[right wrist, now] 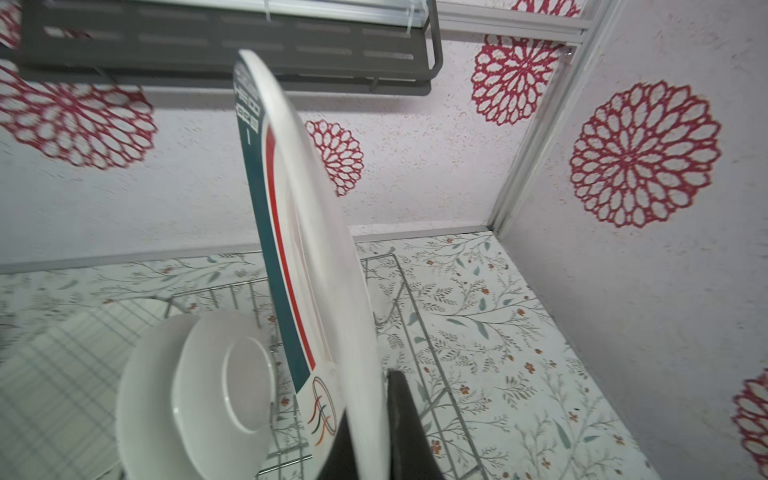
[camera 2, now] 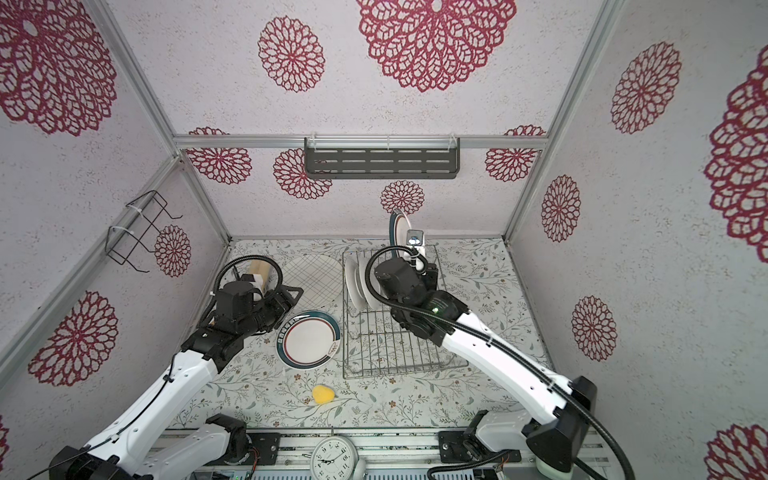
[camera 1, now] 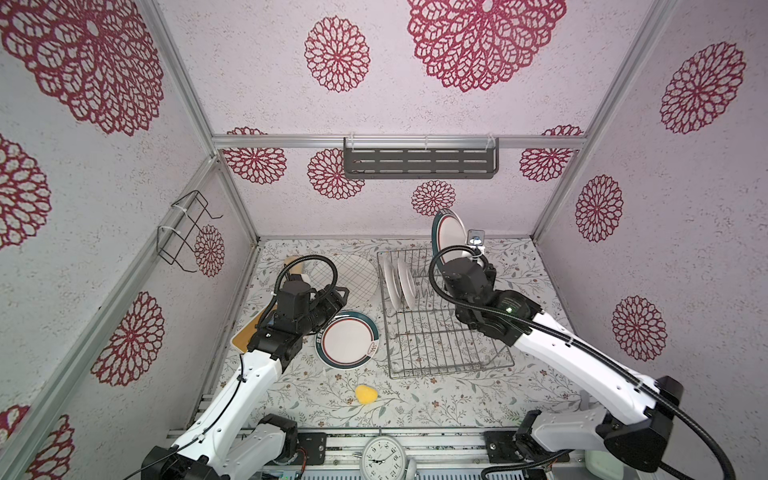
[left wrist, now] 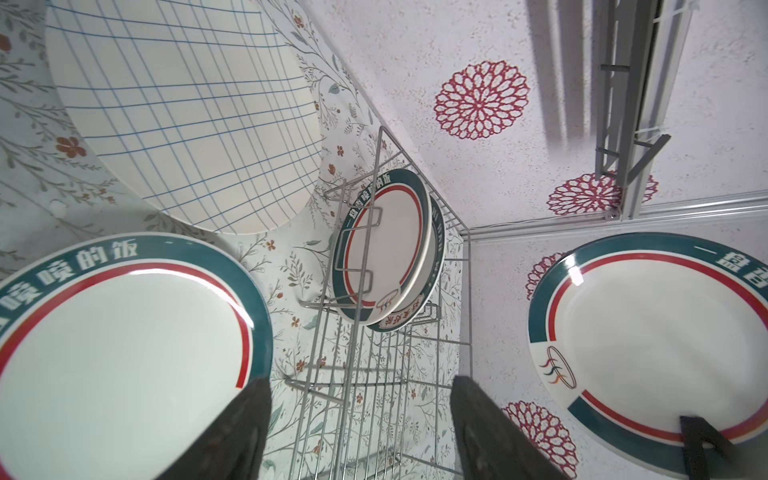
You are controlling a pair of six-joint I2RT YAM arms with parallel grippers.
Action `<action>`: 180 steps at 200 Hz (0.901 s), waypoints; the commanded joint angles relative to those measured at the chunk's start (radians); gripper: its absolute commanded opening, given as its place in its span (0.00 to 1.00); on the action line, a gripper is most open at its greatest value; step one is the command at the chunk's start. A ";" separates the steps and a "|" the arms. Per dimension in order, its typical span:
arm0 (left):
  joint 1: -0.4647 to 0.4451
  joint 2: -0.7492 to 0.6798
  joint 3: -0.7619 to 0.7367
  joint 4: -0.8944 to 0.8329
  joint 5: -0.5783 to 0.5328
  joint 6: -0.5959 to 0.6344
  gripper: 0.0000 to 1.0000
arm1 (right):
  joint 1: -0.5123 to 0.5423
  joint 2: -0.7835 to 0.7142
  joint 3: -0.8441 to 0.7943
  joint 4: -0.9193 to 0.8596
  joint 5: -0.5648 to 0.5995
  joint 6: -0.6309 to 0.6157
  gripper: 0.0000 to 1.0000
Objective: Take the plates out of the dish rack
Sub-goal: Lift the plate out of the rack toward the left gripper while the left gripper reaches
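The silver wire dish rack sits right of centre on the floral table. My right gripper is shut on the lower rim of a green-rimmed plate, held upright above the rack's far end. Two green-rimmed plates stand in the rack's prongs. Left of the rack, a green-rimmed plate lies flat, and a grid-lined plate lies behind it. My left gripper hangs open and empty between them.
A yellow sponge lies near the table's front. A wooden board lies under my left arm. A dark slotted shelf hangs on the back wall and a black wire holder on the left wall. A clock stands at the front edge.
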 commanded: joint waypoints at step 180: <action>-0.130 0.128 0.093 0.244 0.069 -0.036 0.70 | -0.134 -0.217 -0.394 0.481 -0.896 0.491 0.00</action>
